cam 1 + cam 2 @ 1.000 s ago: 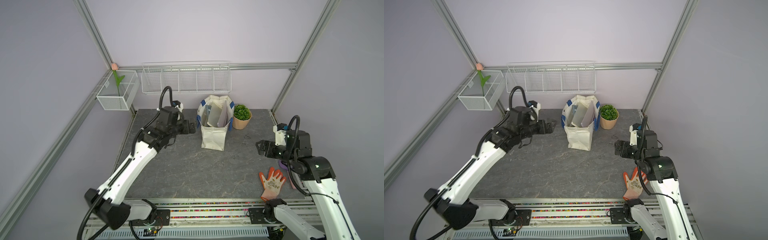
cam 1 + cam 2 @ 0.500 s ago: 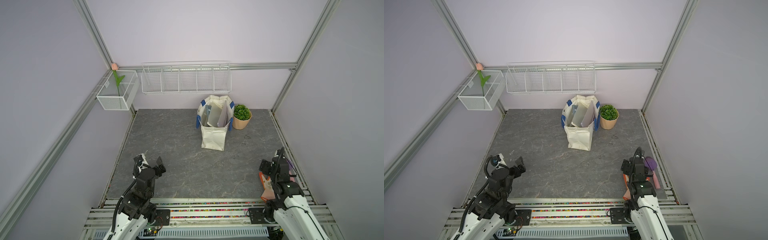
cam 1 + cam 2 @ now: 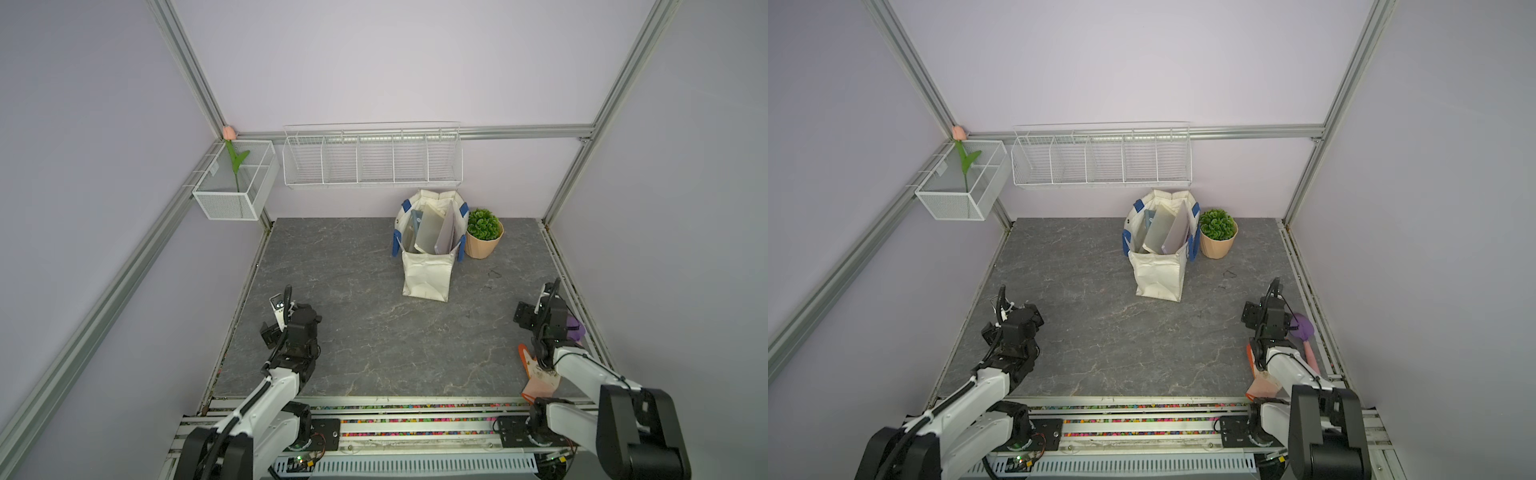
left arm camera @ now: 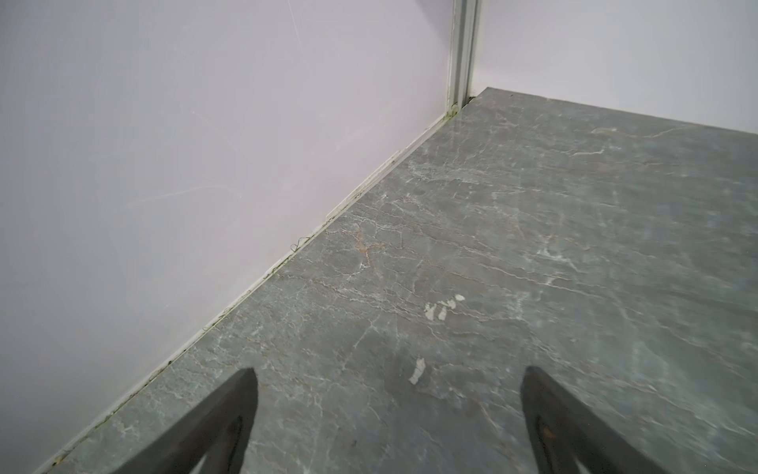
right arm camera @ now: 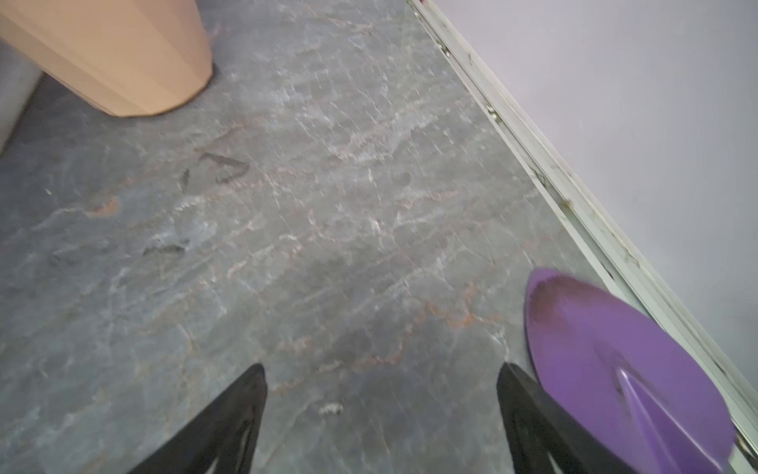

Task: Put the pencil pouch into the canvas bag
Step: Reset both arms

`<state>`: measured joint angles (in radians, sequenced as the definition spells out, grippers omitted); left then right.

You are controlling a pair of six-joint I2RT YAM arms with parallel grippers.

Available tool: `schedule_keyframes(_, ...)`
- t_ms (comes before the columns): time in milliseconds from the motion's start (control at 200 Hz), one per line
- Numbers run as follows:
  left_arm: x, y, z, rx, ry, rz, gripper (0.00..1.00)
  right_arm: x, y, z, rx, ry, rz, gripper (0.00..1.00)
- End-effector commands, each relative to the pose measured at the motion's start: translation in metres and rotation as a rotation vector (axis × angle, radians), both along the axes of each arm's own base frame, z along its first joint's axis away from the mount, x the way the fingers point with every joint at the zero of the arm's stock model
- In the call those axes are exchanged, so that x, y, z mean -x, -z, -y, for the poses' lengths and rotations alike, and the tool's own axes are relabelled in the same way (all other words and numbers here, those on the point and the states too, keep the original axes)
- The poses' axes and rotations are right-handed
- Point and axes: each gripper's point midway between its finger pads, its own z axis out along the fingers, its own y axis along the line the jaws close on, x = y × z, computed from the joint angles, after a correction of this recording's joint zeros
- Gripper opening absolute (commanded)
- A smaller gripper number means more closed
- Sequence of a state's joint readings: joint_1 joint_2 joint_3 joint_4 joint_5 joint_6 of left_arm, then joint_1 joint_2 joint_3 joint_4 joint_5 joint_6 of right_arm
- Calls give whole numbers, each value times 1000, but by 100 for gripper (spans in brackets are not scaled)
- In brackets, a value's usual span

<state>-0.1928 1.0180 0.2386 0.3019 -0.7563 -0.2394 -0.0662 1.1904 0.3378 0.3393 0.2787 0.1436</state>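
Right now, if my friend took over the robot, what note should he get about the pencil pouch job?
Left pincer: open, empty, low over the bare table near the side wall.
Right pincer: open, empty, close beside the purple scoop.
Canvas bag: upright at the back, next to the potted plant, with several flat things standing inside.
Pencil pouch: none seen on the table; I cannot tell whether one of the flat things is it.
Done: probably the drop, since both pincers are empty and far from the bag.
Left: look inside the bag to confirm.
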Motion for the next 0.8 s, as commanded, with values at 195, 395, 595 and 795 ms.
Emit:
schedule_keyframes(195,-60,-32,1,37,119,175,99,-57,-36,-23,-1,-186,207,89)
schedule_keyframes(395,-61,-28,8,36,167,111,99,-62,-34,-26,-7,-204,191,89)
schedule_keyframes(595,-58,-29,13,40,200,122,99,-44,-37,-18,2,-142,204,89)
schedule_keyframes(795,-85,-30,28,47,290,134,99,-67,-26,-29,12,-212,195,89)
